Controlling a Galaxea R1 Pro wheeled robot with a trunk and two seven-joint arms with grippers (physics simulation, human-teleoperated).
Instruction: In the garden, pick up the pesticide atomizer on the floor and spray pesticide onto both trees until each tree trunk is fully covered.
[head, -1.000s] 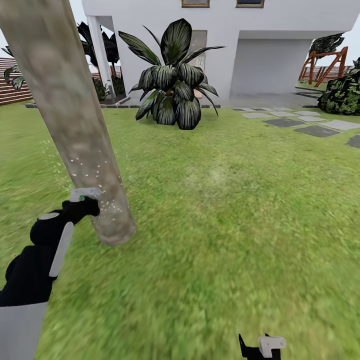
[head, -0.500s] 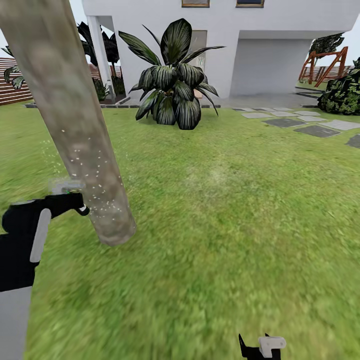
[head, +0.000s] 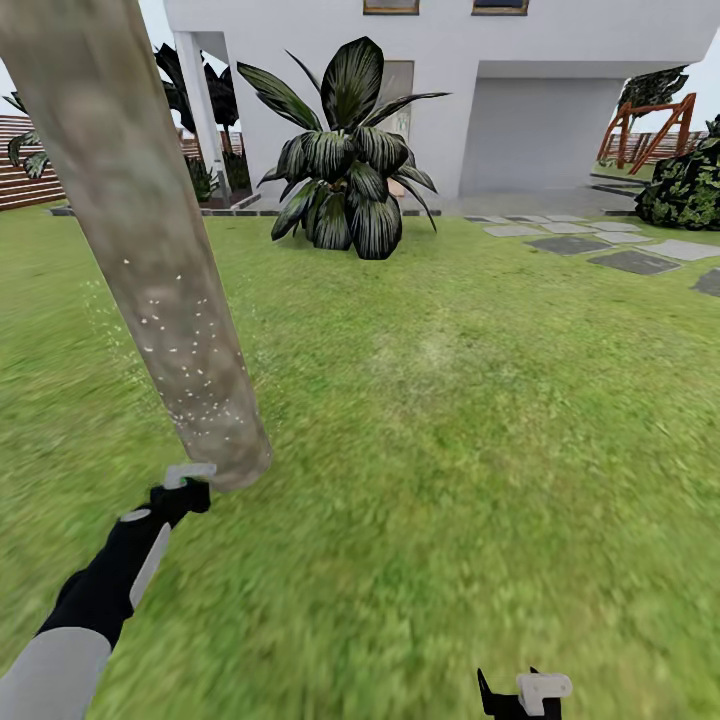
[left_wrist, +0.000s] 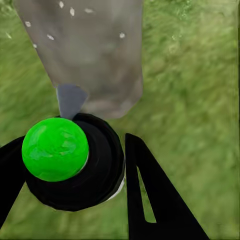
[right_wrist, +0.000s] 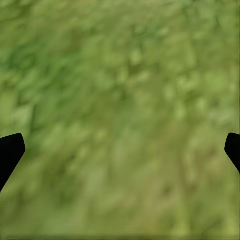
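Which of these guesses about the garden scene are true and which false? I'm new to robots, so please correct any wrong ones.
1. The left gripper holds the pesticide atomizer near the foot of the tree trunk. True.
2. The trunk bears small white specks. True.
3. The right gripper is carrying a bottle. False: its fingers are spread wide with nothing between them, just grass beyond.
4. The atomizer has a red spot. False: the spot is bright green.
5. A big dark-leaved plant stands in front of the white house. True.
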